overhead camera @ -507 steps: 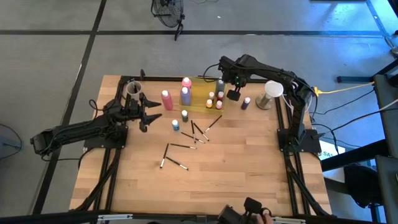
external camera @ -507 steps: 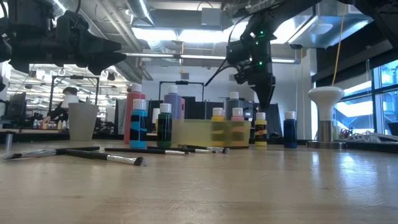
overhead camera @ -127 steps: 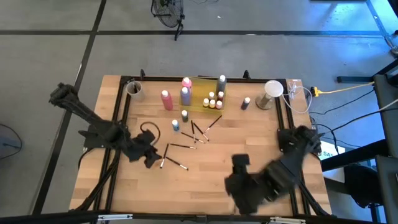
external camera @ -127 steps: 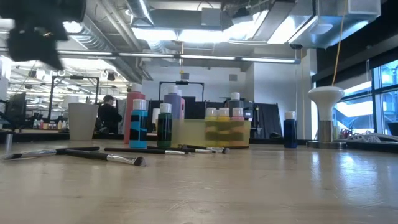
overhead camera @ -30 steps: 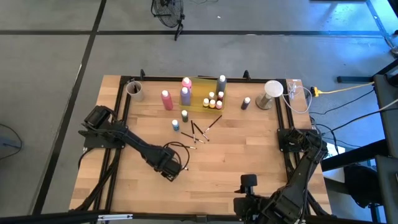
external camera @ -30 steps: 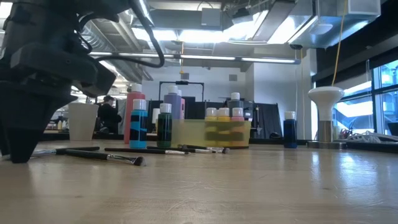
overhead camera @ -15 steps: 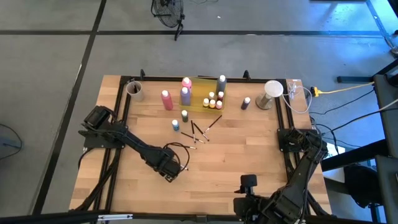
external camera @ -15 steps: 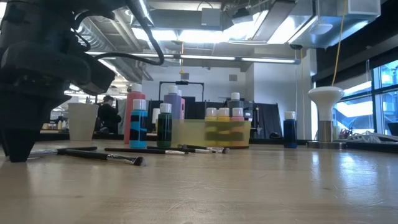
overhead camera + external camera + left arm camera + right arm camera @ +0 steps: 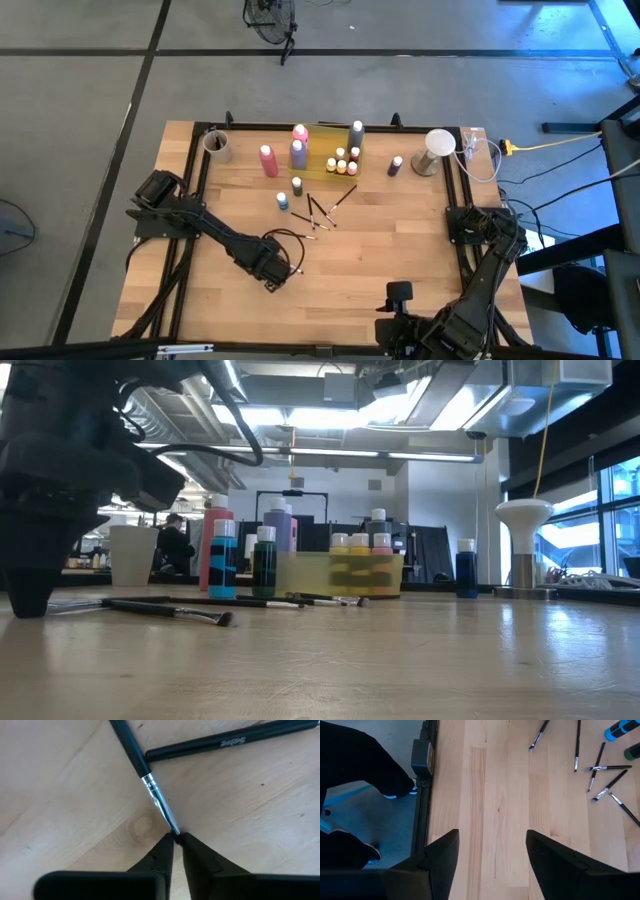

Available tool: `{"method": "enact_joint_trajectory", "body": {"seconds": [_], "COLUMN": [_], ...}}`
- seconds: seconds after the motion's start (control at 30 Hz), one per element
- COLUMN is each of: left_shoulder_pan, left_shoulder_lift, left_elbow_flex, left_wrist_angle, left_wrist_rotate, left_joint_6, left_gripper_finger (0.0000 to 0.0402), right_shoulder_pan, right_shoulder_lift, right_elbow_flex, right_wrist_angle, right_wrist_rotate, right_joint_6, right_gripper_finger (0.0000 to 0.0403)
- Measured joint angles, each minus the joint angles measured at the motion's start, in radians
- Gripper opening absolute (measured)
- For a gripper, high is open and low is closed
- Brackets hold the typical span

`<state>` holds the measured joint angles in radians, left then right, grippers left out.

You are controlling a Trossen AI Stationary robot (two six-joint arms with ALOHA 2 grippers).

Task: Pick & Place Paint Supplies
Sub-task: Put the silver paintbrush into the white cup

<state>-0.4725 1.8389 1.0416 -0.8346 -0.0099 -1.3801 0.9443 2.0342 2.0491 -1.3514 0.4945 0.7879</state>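
Note:
Several thin dark brushes (image 9: 315,212) lie flat on the wooden table (image 9: 350,280). My left gripper (image 9: 270,272) stands over the nearest ones, pointing down, shut on the tip of one brush (image 9: 150,782); a second brush (image 9: 225,741) lies beside that brush's handle. Tall pink (image 9: 267,160), purple (image 9: 298,152) and grey (image 9: 357,132) bottles stand at the far side, with small bottles (image 9: 343,160) in the yellow tray and a blue one (image 9: 297,186) in front. My right gripper (image 9: 490,855) hangs open over the near edge, holding nothing. My left gripper pinches the brush's bristle tip (image 9: 173,831), just past the silver ferrule (image 9: 157,800), between its two fingertips. The fingers come from above, pointing down. The brush lies flat on the table, its dark handle (image 9: 127,745) running away from the fingers.
A pale cup (image 9: 215,143) stands at the far left corner, a white stemmed cup (image 9: 436,150) and a dark blue bottle (image 9: 396,165) at the far right. The right wrist view shows a person's dark trouser leg (image 9: 365,765) beside the table frame. Bare wood spreads across the near right.
My left gripper has moved across and down to the brush and shut its fingers on the tip. In the low view the brushes by it have shifted slightly on the table. My right arm has moved from the far side to the near edge.

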Motion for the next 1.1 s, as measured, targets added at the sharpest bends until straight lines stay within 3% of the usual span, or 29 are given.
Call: {"method": "enact_joint_trajectory", "body": {"seconds": [0.1,0.4,0.53,0.7,0.93,1.1], "left_shoulder_pan": [0.0,-0.005,-0.021,-0.058,-0.079,-0.037], "left_shoulder_lift": [0.0,-0.032,-0.085,-0.151,-0.203,-0.252], "left_elbow_flex": [0.0,-0.008,-0.01,0.069,0.305,0.425], "left_wrist_angle": [-0.007,-0.072,-0.241,-0.461,-0.744,-0.739], "left_wrist_rotate": [-0.001,-0.059,-0.122,-0.156,-0.333,-0.443], "left_joint_6": [0.049,0.064,0.008,-0.053,-0.062,0.143], "left_gripper_finger": [0.0007,0.0004,0.0003,0.0003,0.0003,0.0003], "right_shoulder_pan": [0.0,0.0,0.0,0.0,0.0,-0.002], "right_shoulder_lift": [0.0,0.0,0.0,0.0,0.0,0.0], "right_elbow_flex": [0.0,0.0,0.0,0.0,0.0,0.001], "right_wrist_angle": [0.003,0.005,0.003,0.002,0.013,0.027], "right_wrist_rotate": [0.0,0.0,0.0,0.001,0.003,0.003], "right_joint_6": [0.0,0.0,0.0,0.0,0.0,0.0], "right_gripper_finger": [0.0233,0.0233,0.0233,0.0233,0.0234,0.0234]}}
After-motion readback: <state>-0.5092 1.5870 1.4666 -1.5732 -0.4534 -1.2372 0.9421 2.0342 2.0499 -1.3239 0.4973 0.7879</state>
